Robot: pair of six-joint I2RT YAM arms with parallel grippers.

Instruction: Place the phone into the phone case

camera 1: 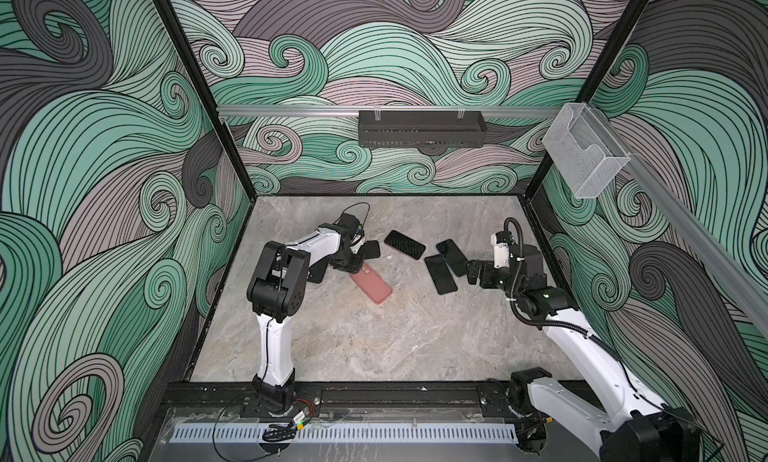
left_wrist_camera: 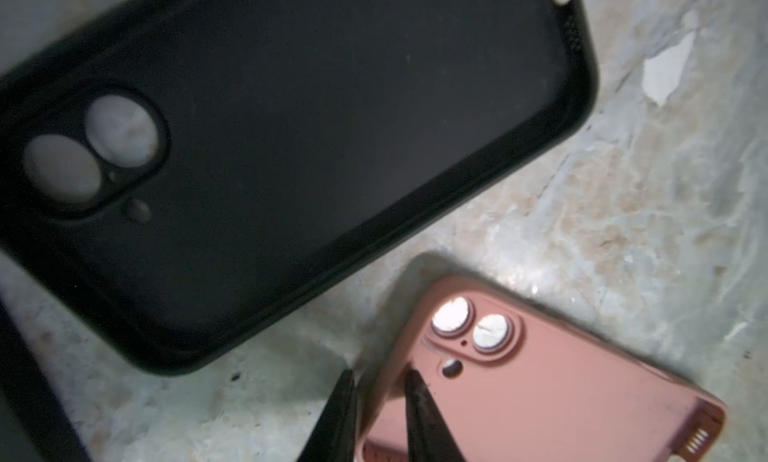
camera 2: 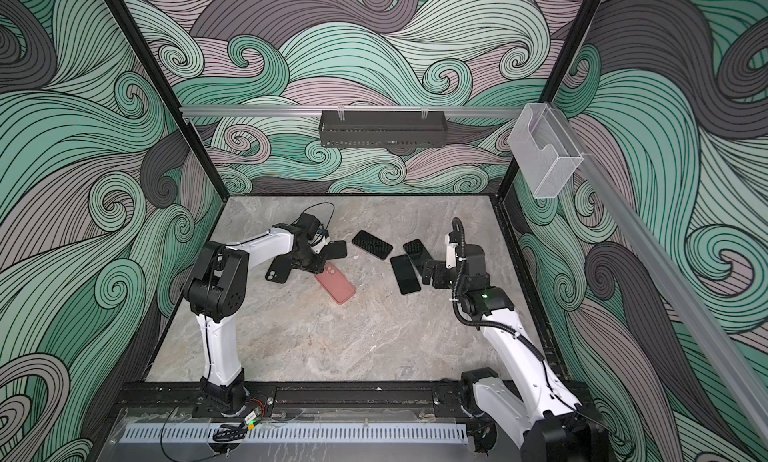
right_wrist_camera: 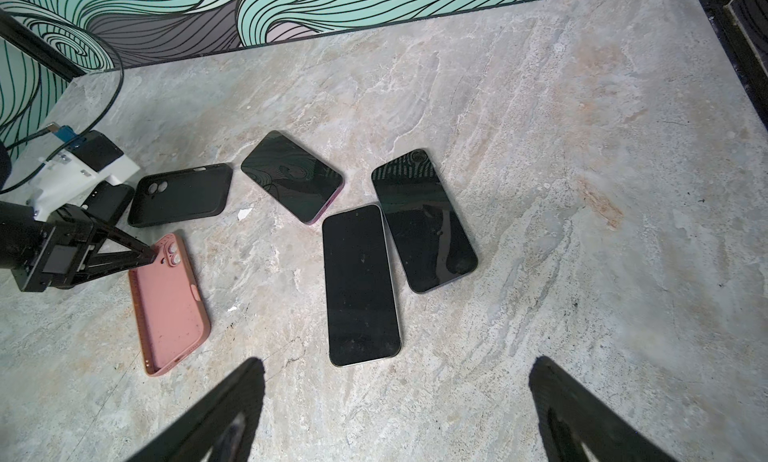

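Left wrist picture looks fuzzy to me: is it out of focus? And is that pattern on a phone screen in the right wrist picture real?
Left wrist view: the black case is blurred, likely too close to the lens, the pink case somewhat sharper; right wrist view: sharp, and the purple-edged phone only mirrors the wavy wall in its glossy screen.

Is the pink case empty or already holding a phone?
Empty: the pink case lies open side up with its inner floor bare, and the table shows through its lens holes.
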